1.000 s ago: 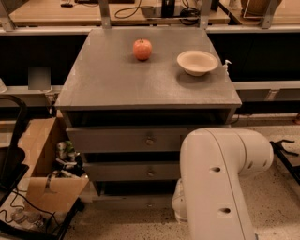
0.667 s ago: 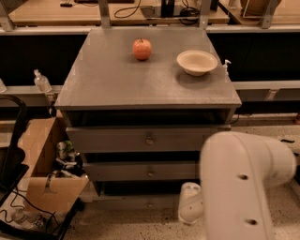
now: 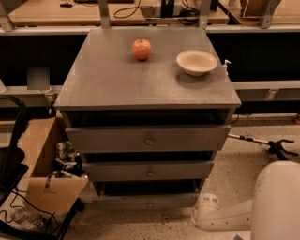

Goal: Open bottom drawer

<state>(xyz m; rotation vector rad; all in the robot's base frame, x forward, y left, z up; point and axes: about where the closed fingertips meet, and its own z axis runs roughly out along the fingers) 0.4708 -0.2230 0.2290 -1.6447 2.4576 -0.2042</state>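
Bottom drawer (image 3: 149, 202): lowest and shallowest of three grey fronts in a freestanding grey cabinet (image 3: 70, 101), just above the floor, with a small round knob (image 3: 150, 204) at its centre. The front sits no further forward than the middle drawer (image 3: 148, 170) above it, so it reads as shut or nearly so.

Gripper (image 3: 205, 209): at the end of the white arm (image 3: 276, 201), low at the lower right of the camera view, just beside the cabinet's bottom right corner and to the right of the knob. It is not on the knob. Whether it is open or closed cannot be told from this view.

Progress: early. The arm appears brought down to the drawer's level. The reach across to the knob, the grasp and the pull outward all remain to be done.

Top drawer (image 3: 148, 138): tallest visible front, own central knob, dark gap above it.

Cabinet top: an apple (image 3: 141, 49) toward the back centre; a pale bowl (image 3: 197, 62) to its right, apart from it.

Surroundings: speckled light floor (image 3: 234, 159); an open cardboard box (image 3: 44, 154) of odds and ends left of the cabinet; a black-ended tool (image 3: 276, 146) lying on the floor to the right; a wooden workbench (image 3: 56, 14) with cables behind.
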